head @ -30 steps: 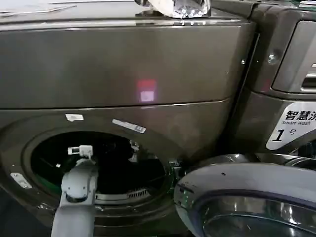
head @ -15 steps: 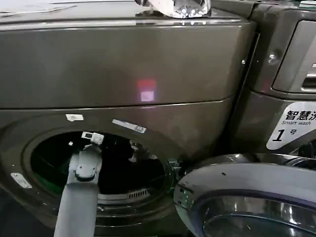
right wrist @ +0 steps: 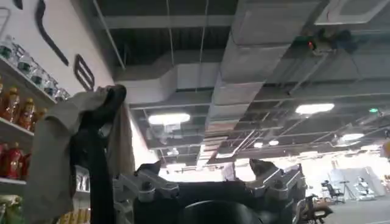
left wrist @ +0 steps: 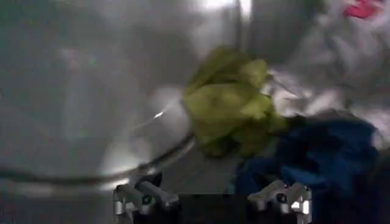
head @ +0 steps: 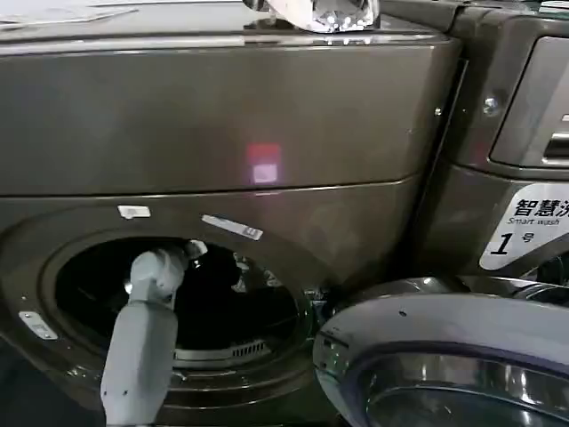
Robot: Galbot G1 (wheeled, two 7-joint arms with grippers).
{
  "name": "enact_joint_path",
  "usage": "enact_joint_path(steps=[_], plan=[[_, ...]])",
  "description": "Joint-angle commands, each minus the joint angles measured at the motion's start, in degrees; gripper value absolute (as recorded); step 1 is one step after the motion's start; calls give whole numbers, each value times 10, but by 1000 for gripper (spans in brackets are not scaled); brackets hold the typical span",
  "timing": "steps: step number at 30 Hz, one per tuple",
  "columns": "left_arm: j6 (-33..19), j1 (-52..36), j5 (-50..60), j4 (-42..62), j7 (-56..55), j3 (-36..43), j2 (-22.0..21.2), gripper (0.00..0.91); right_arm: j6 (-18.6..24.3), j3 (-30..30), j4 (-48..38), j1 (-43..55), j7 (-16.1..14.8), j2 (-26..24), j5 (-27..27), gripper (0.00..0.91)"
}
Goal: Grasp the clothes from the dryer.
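Left gripper [left wrist: 212, 201] is inside the dryer [head: 267, 133] drum, fingers [left wrist: 141, 198] spread open, holding nothing. The clothes [left wrist: 268, 128] sit just ahead of them, not touching: three pieces, one yellow-green, one navy, one white with red. Right gripper [right wrist: 213, 182] points at the ceiling, fingers apart.

left gripper [left wrist: 212, 201] spread open; right gripper [right wrist: 213, 182] open, pointing upward.
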Motion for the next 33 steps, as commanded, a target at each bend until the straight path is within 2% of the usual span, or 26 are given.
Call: enact_joint_path(steps=[1, 6, 33], plan=[[-203, -65, 97, 71, 212, -5, -2, 907, 0, -2, 3, 1, 0, 2, -1, 907], [-271, -102, 90, 102, 273, -3, -6, 907, 0, -6, 6, 3, 0, 1, -3, 907], [-232, -172, 122, 262, 258, -7, 0, 907, 0, -19, 12, 10, 1, -2, -7, 907]])
